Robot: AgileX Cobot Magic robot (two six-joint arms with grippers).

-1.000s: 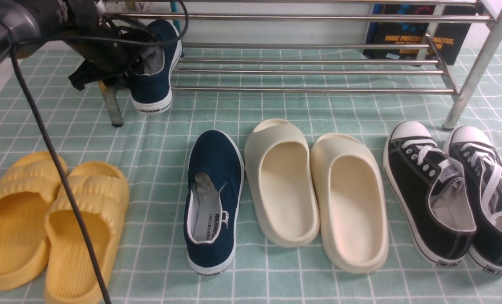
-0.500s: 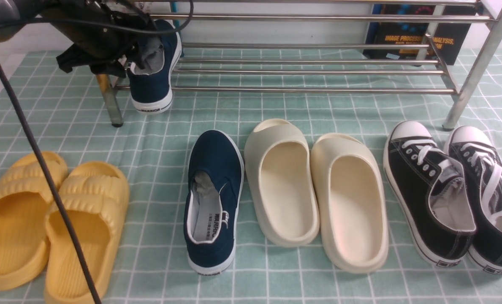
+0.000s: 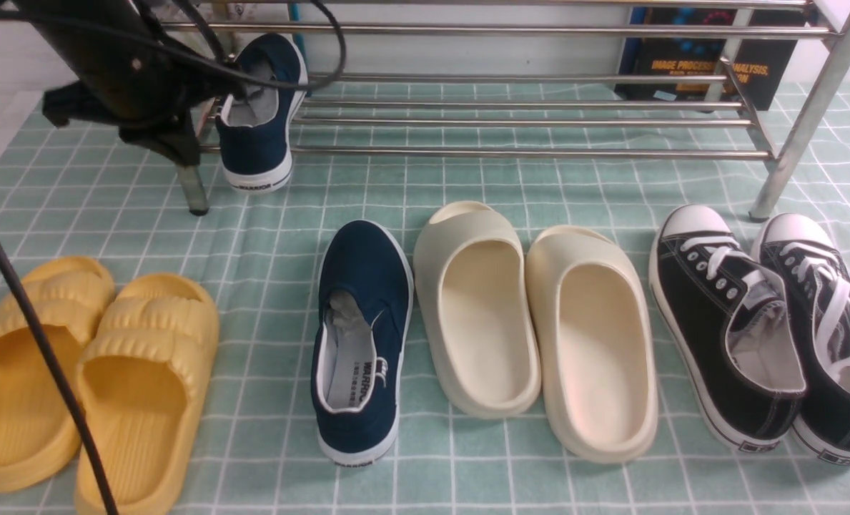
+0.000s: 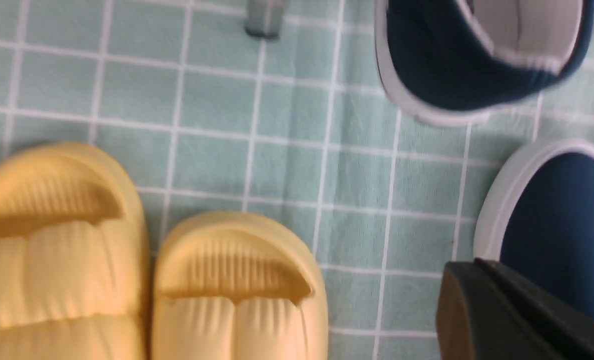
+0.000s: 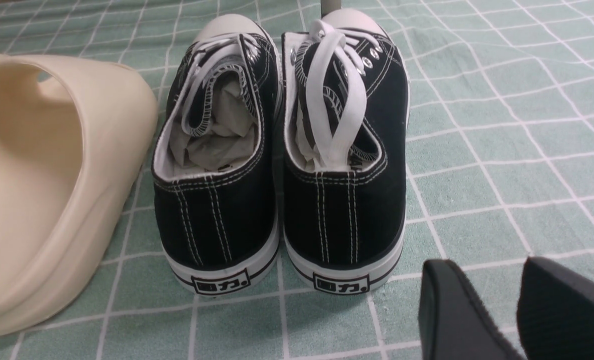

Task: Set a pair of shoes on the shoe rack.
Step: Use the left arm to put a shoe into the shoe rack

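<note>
One navy slip-on of the pair of shoes rests on the lower bars of the shoe rack at its left end, with its heel hanging over the front bar. The other navy shoe lies on the checked cloth in the front row, and its toe shows in the left wrist view. My left gripper hangs just left of the racked shoe, apart from it, with its fingers pressed together and nothing held. My right gripper is open and empty above the cloth, in front of the black sneakers.
Yellow slides lie front left and cream slides in the middle. Black lace-up sneakers are at the right. The rack's left front leg stands near my left gripper. A dark book leans behind the rack. The arm's cable crosses the yellow slides.
My left gripper has let go of the navy shoe, drawn back to the left and shut. The shoe stays on the rack's lower bars.
</note>
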